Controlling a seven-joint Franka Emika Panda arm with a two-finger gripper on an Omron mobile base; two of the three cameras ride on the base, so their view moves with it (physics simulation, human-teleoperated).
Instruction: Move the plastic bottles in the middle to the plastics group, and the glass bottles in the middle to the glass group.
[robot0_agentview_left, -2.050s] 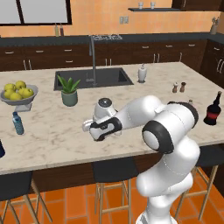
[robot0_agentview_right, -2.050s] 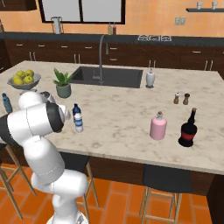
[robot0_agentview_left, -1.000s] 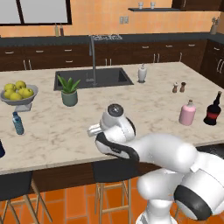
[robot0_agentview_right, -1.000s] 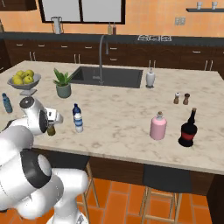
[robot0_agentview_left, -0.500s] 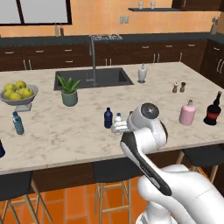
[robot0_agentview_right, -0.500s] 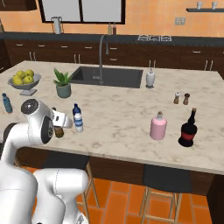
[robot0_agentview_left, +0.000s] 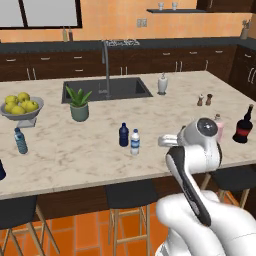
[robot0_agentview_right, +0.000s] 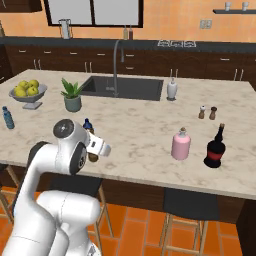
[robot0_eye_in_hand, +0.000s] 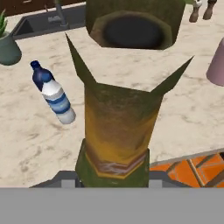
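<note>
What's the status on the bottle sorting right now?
Hand shut on the olive-brown glass bottle, held over the island. Navy bottle and white-capped bottle wait mid-counter. Nothing blocking.

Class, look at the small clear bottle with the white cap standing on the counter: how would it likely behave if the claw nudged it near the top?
The clear bottle stands upright, slim and tall for its base, so a high nudge would probably tip it. Its round body suggests it would then roll on the counter. It stands close beside the navy bottle and might knock into it.

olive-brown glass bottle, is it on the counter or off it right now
Off it: the olive-brown bottle sits in the gripper, above the counter.
</note>
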